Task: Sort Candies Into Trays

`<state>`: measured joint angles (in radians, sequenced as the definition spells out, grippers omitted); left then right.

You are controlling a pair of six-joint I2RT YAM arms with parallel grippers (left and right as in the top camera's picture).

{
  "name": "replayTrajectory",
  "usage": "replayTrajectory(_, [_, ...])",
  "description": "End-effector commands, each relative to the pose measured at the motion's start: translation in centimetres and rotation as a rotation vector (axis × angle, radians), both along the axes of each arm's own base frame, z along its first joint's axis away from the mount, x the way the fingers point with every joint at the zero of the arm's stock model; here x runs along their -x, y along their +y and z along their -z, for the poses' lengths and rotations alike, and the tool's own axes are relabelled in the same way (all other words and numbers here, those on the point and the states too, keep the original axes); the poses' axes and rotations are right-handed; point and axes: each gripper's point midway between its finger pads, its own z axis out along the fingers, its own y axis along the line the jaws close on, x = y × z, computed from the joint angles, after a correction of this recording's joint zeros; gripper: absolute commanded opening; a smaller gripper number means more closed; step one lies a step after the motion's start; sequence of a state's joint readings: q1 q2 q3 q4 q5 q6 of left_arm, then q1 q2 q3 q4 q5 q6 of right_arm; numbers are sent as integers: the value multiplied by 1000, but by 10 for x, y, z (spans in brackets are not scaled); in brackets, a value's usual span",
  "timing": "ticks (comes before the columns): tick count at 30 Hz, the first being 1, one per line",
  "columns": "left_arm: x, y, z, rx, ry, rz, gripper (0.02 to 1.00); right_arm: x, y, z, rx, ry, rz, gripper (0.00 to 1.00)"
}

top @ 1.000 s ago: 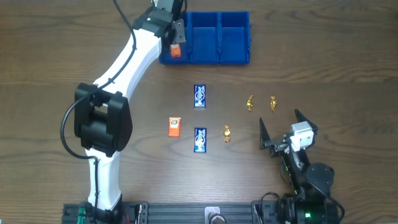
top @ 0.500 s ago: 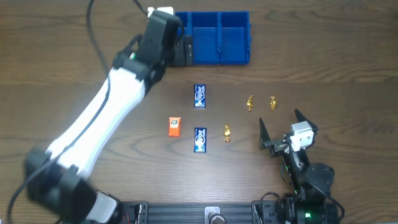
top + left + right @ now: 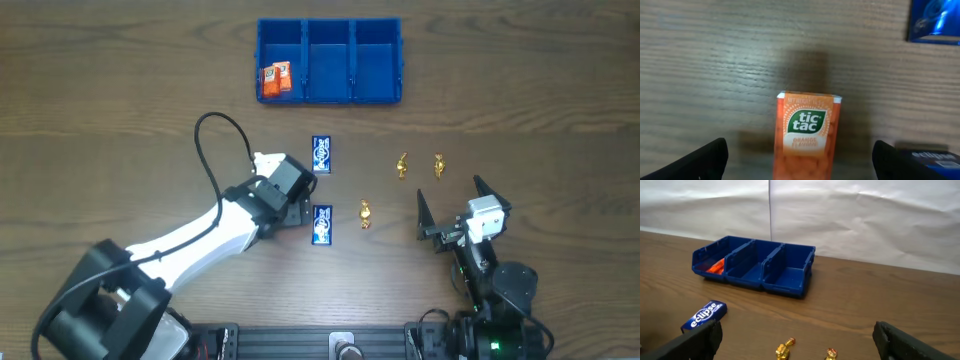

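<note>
My left end effector [image 3: 807, 162] hung over the orange candy box [image 3: 808, 131], fingers spread wide to either side of it and gripping nothing. The box lay flat on the table [image 3: 715, 60], label up, between the two fingers but not touched by either.

The main risk I judged was the neighbour. One blue candy pack [image 3: 322, 224] lay just beside the box, and in my wrist view its edge sat close by one finger. If I came down with the fingers that wide, that finger could land on the pack or drag it in as I closed, and I would lift two things or knock both askew.

A second worry was the grip itself. The box looked smooth and thin, so a shallow pinch might let it pivot or slip out on the way up. Closing off-centre would push it along the table instead of trapping it.

The carry to the blue tray [image 3: 329, 100] passed near the other blue pack [image 3: 322, 154]. Orange boxes [image 3: 276, 81] already filled part of the left compartment, so a careless drop could land on the divider or the middle bin.

My right end effector [image 3: 450, 200] rested open near the gold candies [image 3: 402, 165], well apart from all this.
</note>
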<state>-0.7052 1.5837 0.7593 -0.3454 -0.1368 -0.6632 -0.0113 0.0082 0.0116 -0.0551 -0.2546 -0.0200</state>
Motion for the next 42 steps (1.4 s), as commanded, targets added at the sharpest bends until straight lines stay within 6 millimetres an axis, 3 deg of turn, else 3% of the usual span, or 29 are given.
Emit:
replayTrajectory(1, [-2,0,16,-15,18,-25,871,0,1,1,14,-3,-6,1000])
replayTrajectory(8, [0,-1,23,-20,33,-23,373,0,1,1,14,-3,-6,998])
replayTrajectory(12, [-10,-6,12,-4,-6,-26,299,0,1,1,14,-3,-5,1000])
replayTrajectory(14, [-31,-11,-23,-5,-97,-24,292,0,1,1,14,-3,-6,1000])
replayTrajectory(17, [-85,-16,-136,-47,-354,-19,297,0,1,1,14,-3,-6,1000])
replayTrajectory(18, [-111,-17,-188,-47,-448,-17,297,0,1,1,14,-3,-5,998])
replayTrajectory(19, [-136,-18,-225,-43,-519,-4,297,0,1,1,14,-3,-6,1000])
replayTrajectory(21, [-183,-12,-262,-52,-590,-20,299,0,1,1,14,-3,-6,998])
replayTrajectory(23, [-224,-11,-257,-43,-578,-14,301,0,1,1,14,-3,-6,998])
replayTrajectory(25, [-256,-9,-229,-27,-531,-24,308,0,1,1,14,-3,-6,998])
replayTrajectory(29, [-298,-6,-145,87,-392,6,314,0,1,1,14,-3,-6,1000])
replayTrajectory(31, [-304,-5,-122,86,-364,4,316,0,1,1,14,-3,-6,998])
replayTrajectory(33, [-303,-5,-113,81,-348,5,321,0,1,1,14,-3,-6,998])
replayTrajectory(42, [-288,-2,-96,56,-263,39,334,0,1,1,14,-3,-6,1000])
